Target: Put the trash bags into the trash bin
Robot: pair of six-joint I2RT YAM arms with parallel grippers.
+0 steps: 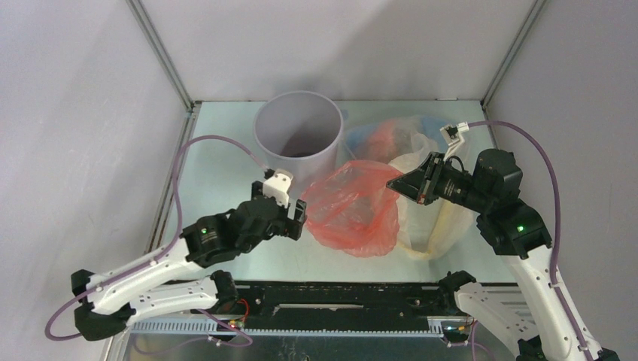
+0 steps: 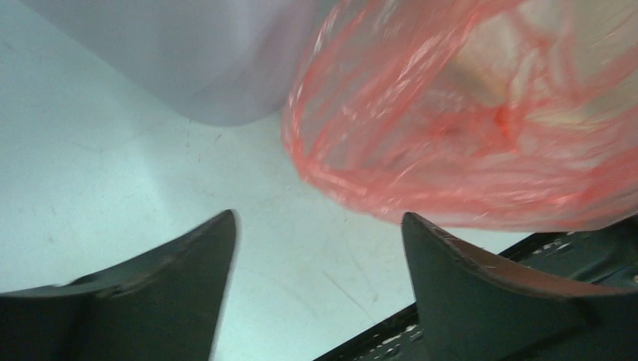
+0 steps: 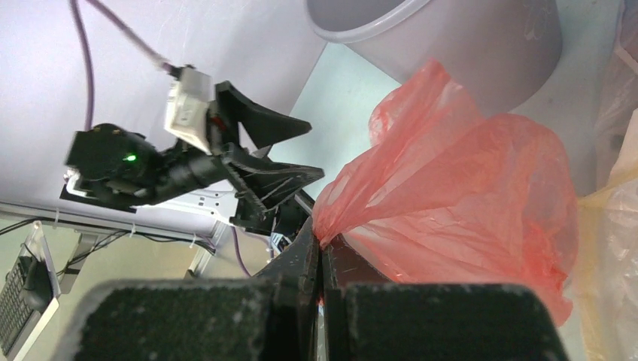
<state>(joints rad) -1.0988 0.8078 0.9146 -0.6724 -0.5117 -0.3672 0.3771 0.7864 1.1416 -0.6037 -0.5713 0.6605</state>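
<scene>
**Red-pink trash bag** (image 1: 353,210): lies outside the trash bin (image 1: 297,164), just in front of its right wall. It is puffed out, and no clear long axis can be made out.

**Right gripper** (image 1: 396,183): jaws are clamped on a gathered edge of the bag, on the side away from the bin.

**Left gripper** (image 1: 299,218): found in front of the bin. Its jaws are spread wide with nothing between them, and the bag is just beside them.

**Judgement:** the bag must be carried up and back over the bin's rim by the right arm. The rim itself is the obstacle.

**Also noted:** a pale yellow bag (image 1: 444,222) front-right of the bin, and a blue-and-red heap (image 1: 380,134) beside its right wall.
</scene>
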